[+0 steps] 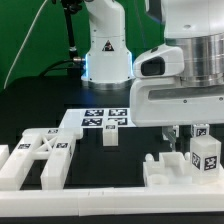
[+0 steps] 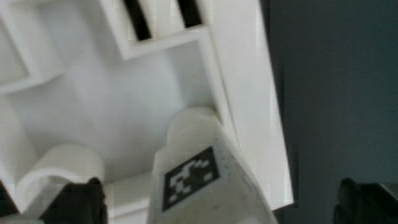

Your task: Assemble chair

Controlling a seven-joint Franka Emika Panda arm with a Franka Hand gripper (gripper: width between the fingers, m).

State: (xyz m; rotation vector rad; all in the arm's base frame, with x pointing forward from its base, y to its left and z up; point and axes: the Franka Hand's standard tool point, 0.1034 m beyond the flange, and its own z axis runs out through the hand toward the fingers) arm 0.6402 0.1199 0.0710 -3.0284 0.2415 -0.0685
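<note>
Dark table point(image 1: 130, 155) carries a cross-braced chair panel point(image 1: 40, 158) at the exterior view's left and a tagged chair leg assembly point(image 1: 192, 166) at its right, directly under the hand point(image 1: 186, 135). The hand is open, jaws spread wide either side of the assembly, clamping nothing. Expect rigid, light, smooth plastic, likely slippery: grip squarely across two opposing flat faces of a leg, clear of the tag point(image 2: 192, 178).

The tagged assembly point(image 1: 190, 70) hides one finger of the gripper point(image 1: 186, 138) in the exterior view. In the wrist view the chair part point(image 2: 178, 90) is blurred and cropped, its tag point(image 2: 191, 177) unreadable.
</note>
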